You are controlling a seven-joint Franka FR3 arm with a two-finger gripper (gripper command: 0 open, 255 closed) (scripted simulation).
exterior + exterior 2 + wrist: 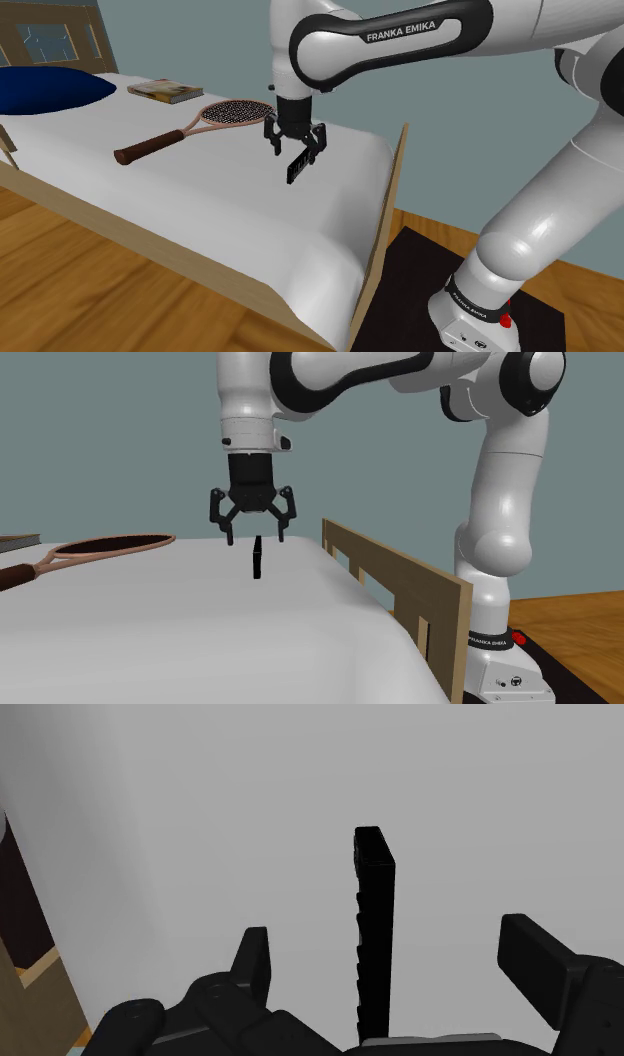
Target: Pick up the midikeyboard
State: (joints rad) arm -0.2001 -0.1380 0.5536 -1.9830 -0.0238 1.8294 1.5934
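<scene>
The gripper (257,535) hangs just over the midikeyboard (258,558) with its jaws spread wide; in the wrist view the thin black slab runs between the two fingers (256,954) and neither touches it, so nothing is held. The keyboard appears to stand on its edge on the white mattress (200,205), near the footboard (400,578), and in the shoulder view it leans a little. The step in hand looks to be the closing grasp. To do it well, I would lower straight down until the pads flank the slab's broad faces, centre it between them, then close slowly and evenly, since a narrow piece on soft bedding would likely tip at a one-sided nudge. Only lift once both pads bear. No true container is here; the nearest is the wooden bed frame holding the mattress. In the shoulder view a tennis racket (190,130) lies at ten o'clock from the gripper, with a book (165,91) beyond it and a blue pillow (45,88) farther off at about ten o'clock
</scene>
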